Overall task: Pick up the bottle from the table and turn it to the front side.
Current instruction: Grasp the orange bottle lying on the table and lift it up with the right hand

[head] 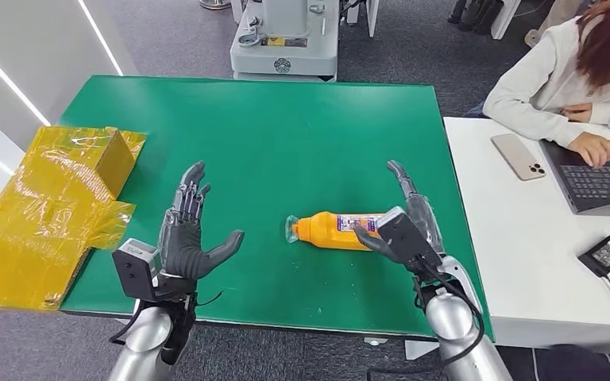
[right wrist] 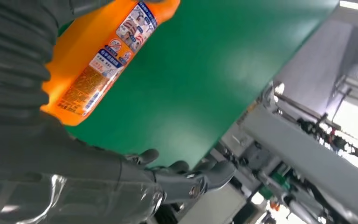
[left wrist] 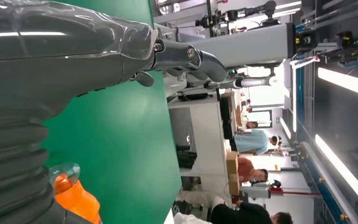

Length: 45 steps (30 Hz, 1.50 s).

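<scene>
An orange bottle (head: 330, 230) with a clear cap and a printed label lies on its side on the green table (head: 286, 135), cap pointing left. My right hand (head: 405, 222) is above the bottle's base end, its thumb hovering above the label and its fingers stretched out straight past the far side, not closed around it. The right wrist view has the bottle (right wrist: 98, 60) on the table, clear of the right hand (right wrist: 74, 177). My left hand (head: 191, 234) hovers with fingers spread, well to the left of the cap. The left wrist view catches the cap end (left wrist: 77, 198) beyond the left hand (left wrist: 74, 56).
A box wrapped in yellow film (head: 55, 198) sits on the table's left edge. A white desk (head: 524, 262) on the right carries a laptop (head: 604, 178), a phone (head: 518, 156) and a power adapter (head: 608, 252); a person (head: 572, 71) sits there. A grey machine base (head: 284, 40) stands behind the table.
</scene>
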{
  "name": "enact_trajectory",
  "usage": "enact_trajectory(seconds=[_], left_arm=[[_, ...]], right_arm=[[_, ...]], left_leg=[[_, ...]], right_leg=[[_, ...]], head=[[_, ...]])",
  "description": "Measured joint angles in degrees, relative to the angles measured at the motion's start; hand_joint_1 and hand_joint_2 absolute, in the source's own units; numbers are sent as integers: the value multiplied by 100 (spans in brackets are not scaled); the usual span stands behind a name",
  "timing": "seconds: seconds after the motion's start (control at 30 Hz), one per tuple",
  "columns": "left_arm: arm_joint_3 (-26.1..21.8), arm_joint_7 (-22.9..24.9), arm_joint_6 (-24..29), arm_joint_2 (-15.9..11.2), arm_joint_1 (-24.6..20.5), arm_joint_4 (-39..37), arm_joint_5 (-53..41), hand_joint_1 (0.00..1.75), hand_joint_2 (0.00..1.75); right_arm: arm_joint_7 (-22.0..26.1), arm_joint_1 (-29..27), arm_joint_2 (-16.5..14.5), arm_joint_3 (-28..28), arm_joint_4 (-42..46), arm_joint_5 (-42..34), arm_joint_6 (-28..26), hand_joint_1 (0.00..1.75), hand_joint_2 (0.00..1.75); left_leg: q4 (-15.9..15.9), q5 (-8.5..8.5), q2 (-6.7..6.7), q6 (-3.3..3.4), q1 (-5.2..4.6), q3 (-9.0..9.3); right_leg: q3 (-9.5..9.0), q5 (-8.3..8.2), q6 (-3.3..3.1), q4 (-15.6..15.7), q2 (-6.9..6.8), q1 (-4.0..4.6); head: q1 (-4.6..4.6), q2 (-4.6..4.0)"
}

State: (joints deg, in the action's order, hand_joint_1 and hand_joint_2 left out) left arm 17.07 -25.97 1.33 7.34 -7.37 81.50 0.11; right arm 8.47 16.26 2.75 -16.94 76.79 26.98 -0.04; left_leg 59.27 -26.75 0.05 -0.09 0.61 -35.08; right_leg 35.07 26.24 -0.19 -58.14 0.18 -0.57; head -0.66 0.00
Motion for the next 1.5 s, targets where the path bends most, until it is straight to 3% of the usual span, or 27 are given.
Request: enact_trajectory(seconds=[0.23,0.4,0.57,0.7,1.03,1.5], left_arm=[[114,2,-105,-74,-159,-314,171,0,175],[144,115,-309,-102,-218,-466,401,0,175],[151,386,-763,-112,-224,-593,869,0,175],[152,690,-1426,-126,-236,-715,1447,0,175],[205,1389,-3737,-141,-311,-1167,3423,0,175],[362,1768,-4054,-8,-571,-1563,3978,0,175]], right_arm=[[-591,1341,412,-664,-1453,9,651,0,175],[-805,2006,657,-1194,-2219,-61,1321,0,175],[-1013,2512,815,-1713,-2778,-178,2044,0,175],[-1103,2901,892,-2153,-3135,-402,2545,0,175],[-1192,3239,1119,-3230,-3409,-808,2968,0,175],[-1403,3504,1123,-4069,-3653,-843,3089,0,175]], left_leg=[[1,0,-2,-1,0,1],[1,0,-2,-1,0,0],[1,0,-2,-1,0,0],[2,0,-1,-1,0,2],[2,0,-1,-1,0,1],[3,1,-3,-1,0,3]], right_leg=[[2,0,0,-2,-1,0],[2,0,0,-3,-1,0],[2,0,0,-3,-1,0],[3,0,0,-2,0,0],[2,0,0,-2,0,0],[2,0,0,-5,-2,1]], head=[[-1,0],[0,0],[-1,0],[-1,0],[0,0],[-1,0]])
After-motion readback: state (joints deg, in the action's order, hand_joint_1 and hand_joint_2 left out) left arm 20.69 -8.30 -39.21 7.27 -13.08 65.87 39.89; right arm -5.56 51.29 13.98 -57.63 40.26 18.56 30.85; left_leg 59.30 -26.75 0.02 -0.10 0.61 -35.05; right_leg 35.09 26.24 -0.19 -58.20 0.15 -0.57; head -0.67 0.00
